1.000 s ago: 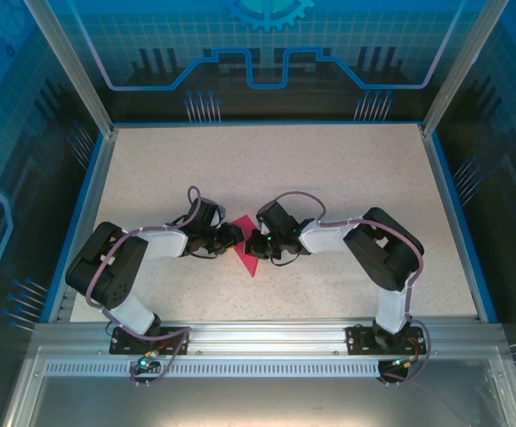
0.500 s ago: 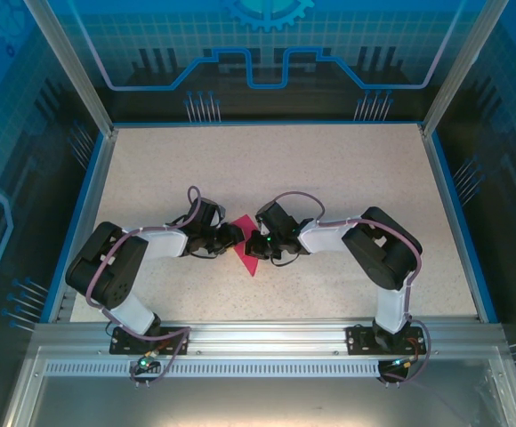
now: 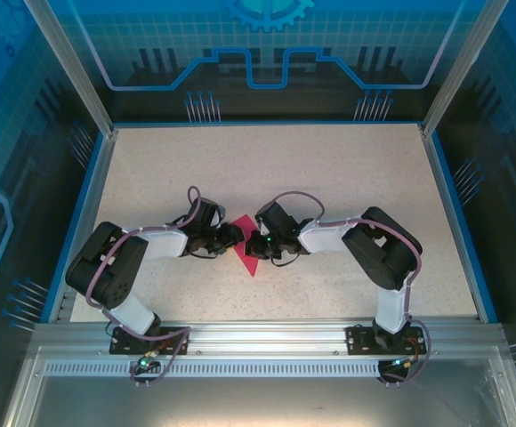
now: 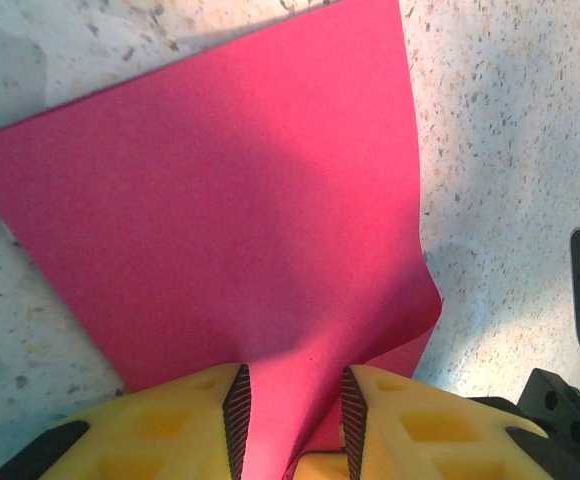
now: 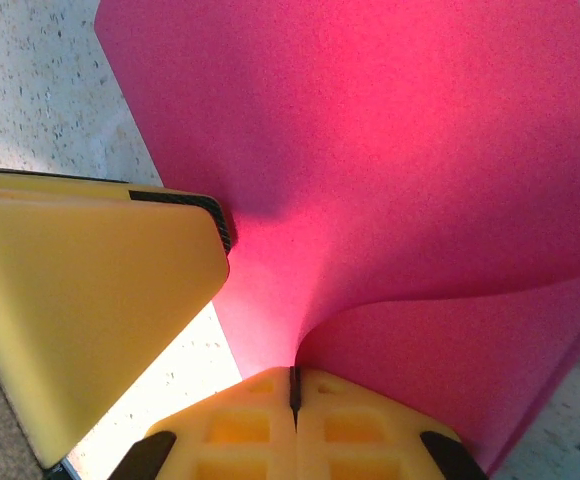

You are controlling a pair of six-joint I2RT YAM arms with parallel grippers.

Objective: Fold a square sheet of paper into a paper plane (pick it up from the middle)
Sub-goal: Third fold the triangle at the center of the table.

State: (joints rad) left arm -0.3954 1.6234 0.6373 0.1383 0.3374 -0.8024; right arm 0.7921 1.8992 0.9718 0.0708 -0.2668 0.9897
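Left tool (image 4: 290,420): part-open, paper (image 4: 220,210) between fingers | right tool (image 5: 292,395): clamped on paper edge

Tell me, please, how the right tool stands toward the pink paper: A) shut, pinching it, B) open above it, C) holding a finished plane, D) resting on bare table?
A: in the right wrist view the right tool has its jaws pressed together on the square sheet of paper, which curls up from them.

Both arms reach inward over the table centre, the left gripper (image 3: 234,236) with jaws parted, the right gripper (image 3: 251,242) pinched fully closed
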